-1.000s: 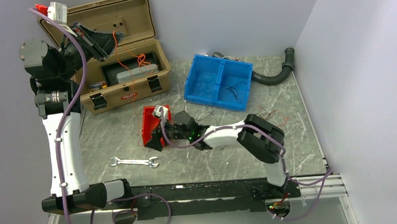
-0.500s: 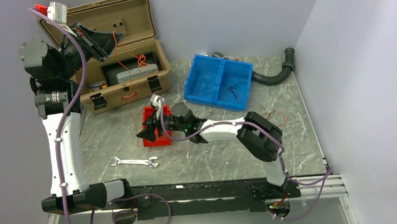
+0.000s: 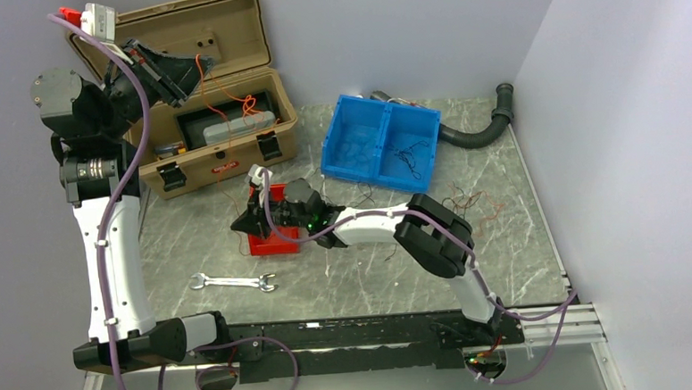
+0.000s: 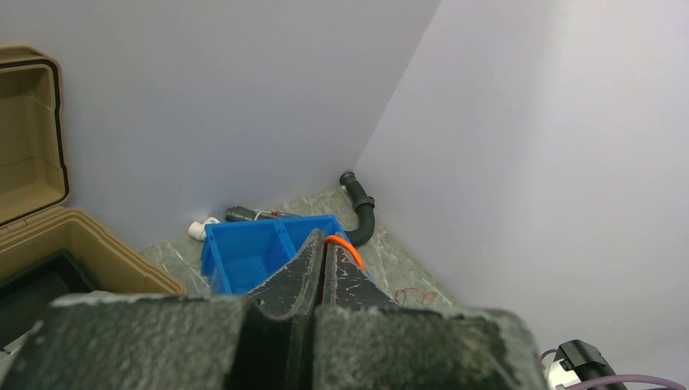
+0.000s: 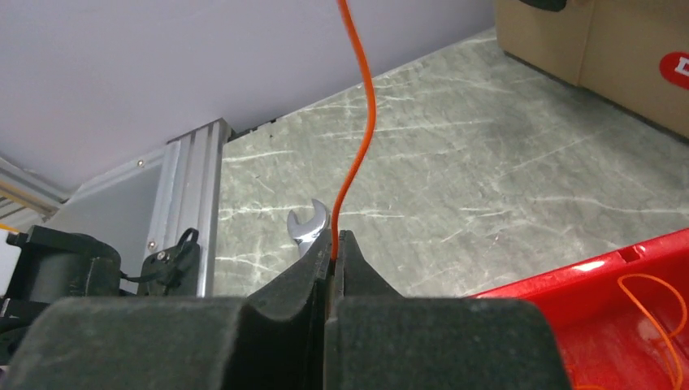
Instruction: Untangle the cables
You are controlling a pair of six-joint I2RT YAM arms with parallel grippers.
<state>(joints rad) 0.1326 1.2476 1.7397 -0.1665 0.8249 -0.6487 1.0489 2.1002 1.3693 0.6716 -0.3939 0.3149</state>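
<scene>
Grey marble-pattern table (image 3: 356, 275) in a pale-walled corner. Top view: left hand (image 3: 191, 71) is raised high over the open tan hard-plastic toolbox (image 3: 224, 157), pinched shut on a hair-thin orange cable (image 3: 246, 105). That strand drops past a small knot in the box and runs on down to the right hand (image 3: 241, 225), which is low beside the small red plastic tray (image 3: 269, 245), so it is one strand held between both hands. Thin dark cables (image 3: 407, 156) lie bunched in the right cell of the glossy blue two-cell bin (image 3: 387, 103), and more loose cables (image 3: 477, 201) sit on the table right of the right arm. A flat silver metal wrench (image 3: 233, 282) lies near the front and a black ribbed hose (image 3: 478, 134) curls at the back. Left wrist view: left hand (image 4: 323, 244) has its pads pressed together with the orange cable (image 4: 345, 245) looped over the tip; blue bin (image 4: 244, 236) and hose (image 4: 363, 207) are below. Right wrist view: right hand (image 5: 333, 244) is closed on the orange cable (image 5: 361, 106), which rises in a loose curve and looks slack; the wrench (image 5: 307, 227) is behind, and a slack orange loop (image 5: 650, 309) lies in the red tray (image 5: 569, 272). Judgement: early-to-mid, with one strand being pulled out and the knot and the other bunches not yet sorted.
</scene>
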